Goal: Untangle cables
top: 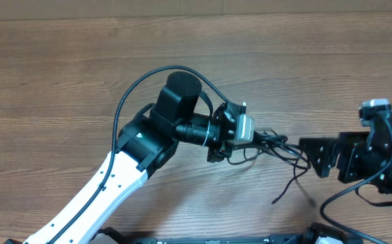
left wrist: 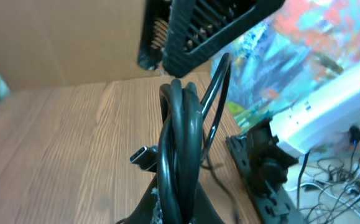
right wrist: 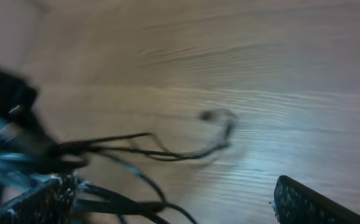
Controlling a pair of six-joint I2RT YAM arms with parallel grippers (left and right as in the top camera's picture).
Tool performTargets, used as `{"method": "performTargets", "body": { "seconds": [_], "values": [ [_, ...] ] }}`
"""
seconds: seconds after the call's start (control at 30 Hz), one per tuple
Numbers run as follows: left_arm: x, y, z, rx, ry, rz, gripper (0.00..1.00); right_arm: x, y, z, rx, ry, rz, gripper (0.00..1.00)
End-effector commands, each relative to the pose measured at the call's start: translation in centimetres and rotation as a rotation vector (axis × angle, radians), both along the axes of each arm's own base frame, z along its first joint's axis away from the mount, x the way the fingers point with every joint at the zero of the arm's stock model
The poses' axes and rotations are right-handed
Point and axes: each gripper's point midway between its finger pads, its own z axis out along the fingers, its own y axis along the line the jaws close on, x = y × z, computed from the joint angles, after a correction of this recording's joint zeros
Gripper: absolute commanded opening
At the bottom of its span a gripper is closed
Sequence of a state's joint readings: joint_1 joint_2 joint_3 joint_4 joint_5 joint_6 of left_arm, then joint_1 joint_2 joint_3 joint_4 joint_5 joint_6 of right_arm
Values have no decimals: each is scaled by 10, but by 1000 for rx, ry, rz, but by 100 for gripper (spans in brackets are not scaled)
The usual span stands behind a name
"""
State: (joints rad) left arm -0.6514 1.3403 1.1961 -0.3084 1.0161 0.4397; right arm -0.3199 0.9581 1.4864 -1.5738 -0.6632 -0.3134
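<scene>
left end effector (top: 271, 138) clamped on bundled cables (top: 285, 157), right end effector (top: 312, 157) wide open beside them

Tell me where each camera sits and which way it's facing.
Overhead: above the table, looking straight down; both arms, left tool and right tool show.
Left wrist: on the left arm, looking along the cables it grips, toward the right tool; its own tool shows at bottom.
Right wrist: blurred, high over the table, facing the cables; its open fingers show.
Shared: both wrist views see the cables.
</scene>
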Motion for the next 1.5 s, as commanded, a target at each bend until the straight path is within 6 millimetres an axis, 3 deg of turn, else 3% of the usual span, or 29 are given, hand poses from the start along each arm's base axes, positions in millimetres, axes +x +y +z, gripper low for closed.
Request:
{"method": "performTargets", "body": {
  "seconds": [0.0,0.37,0.63,0.87,1.13,1.3,1.33,1.47],
  "values": [
    [-12,1,19,-71,-188,-87,4,-10,24,15,10,-137,213,100],
    [-8,1,18,-65,-220,-71,4,-26,44,23,31,-230,389,100],
    [-28,-7,21,-93,-248,-149,4,-30,53,33,55,-315,464,99],
    [-36,-24,22,-117,-297,-177,4,-30,54,34,60,-317,466,89],
    [-19,-40,40,-160,-146,-81,4,-30,53,33,54,-314,463,63],
    [-19,-41,45,-174,-124,-74,5,-29,52,32,50,-311,461,10],
    [-19,-41,44,-172,-122,-74,4,-29,52,32,50,-311,461,4],
    [-18,-40,44,-167,-102,-69,25,-29,52,32,49,-311,461,4]
  ]
}}
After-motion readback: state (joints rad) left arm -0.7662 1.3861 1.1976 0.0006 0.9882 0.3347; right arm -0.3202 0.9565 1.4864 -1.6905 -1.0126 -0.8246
